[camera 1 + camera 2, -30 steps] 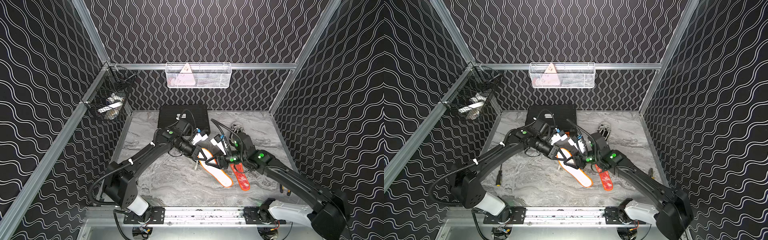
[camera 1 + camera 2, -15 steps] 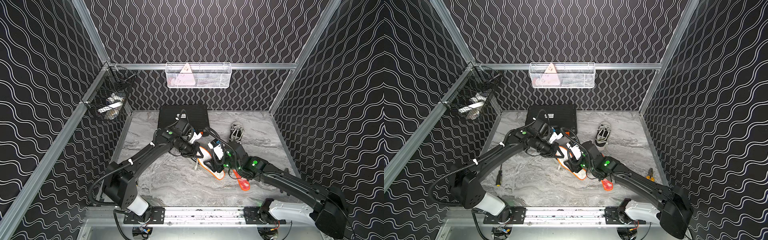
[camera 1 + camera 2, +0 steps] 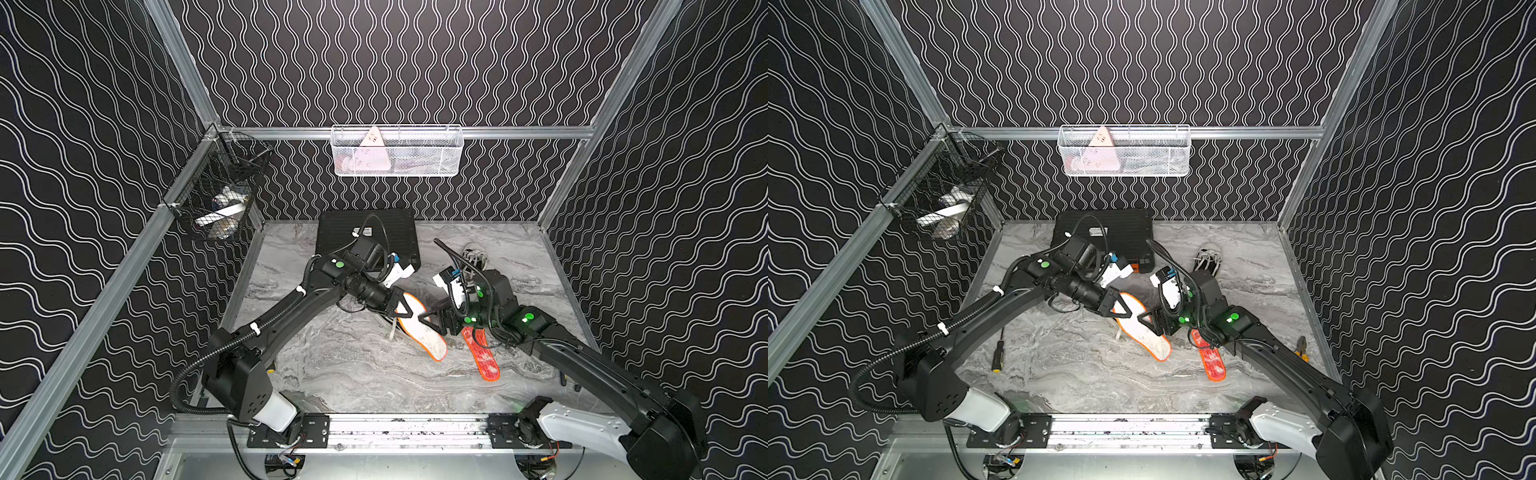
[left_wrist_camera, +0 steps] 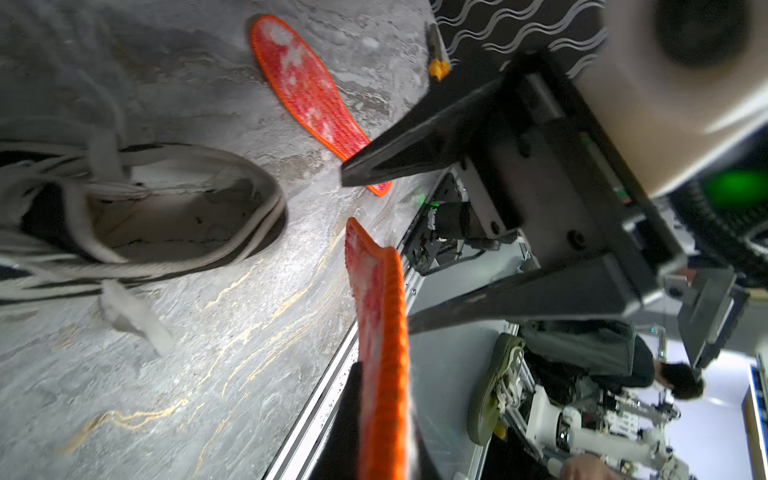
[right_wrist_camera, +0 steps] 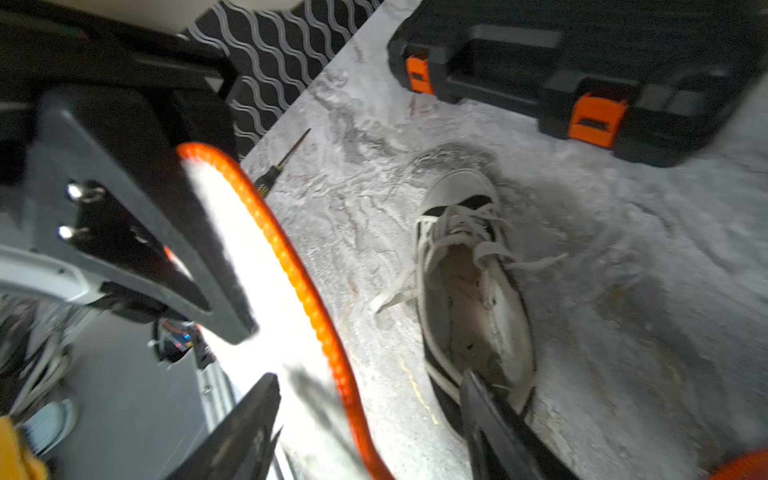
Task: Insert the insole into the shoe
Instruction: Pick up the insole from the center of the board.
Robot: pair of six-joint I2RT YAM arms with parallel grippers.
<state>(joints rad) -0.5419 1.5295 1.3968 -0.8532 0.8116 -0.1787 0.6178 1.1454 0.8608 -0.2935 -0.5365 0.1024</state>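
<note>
My left gripper (image 3: 401, 309) (image 4: 380, 374) is shut on one end of the insole (image 3: 422, 332) (image 3: 1144, 332) (image 4: 380, 299), white on top with an orange rim, and holds it tilted above the table. The black-and-white canvas shoe (image 4: 166, 216) (image 5: 473, 291) lies on the marble beside and below it, opening up and laces loose. In both top views the insole hides most of the shoe. My right gripper (image 3: 426, 322) (image 3: 1144, 322) (image 5: 368, 382) is open at the insole's middle. The orange rim runs between its fingers (image 5: 249, 411) and neither one presses on it.
A second, orange insole (image 3: 482, 353) (image 4: 307, 95) lies flat under my right wrist. Another shoe (image 3: 473, 255) stands at the back right, a black toolbox (image 3: 365, 232) (image 5: 582, 83) at the back. A screwdriver (image 3: 998, 355) lies front left, pliers (image 3: 1302, 345) by the right wall.
The right gripper's jaws have opened wider. The right arm swung left over the insole, then came back right. The left gripper has kept its hold on the insole.
</note>
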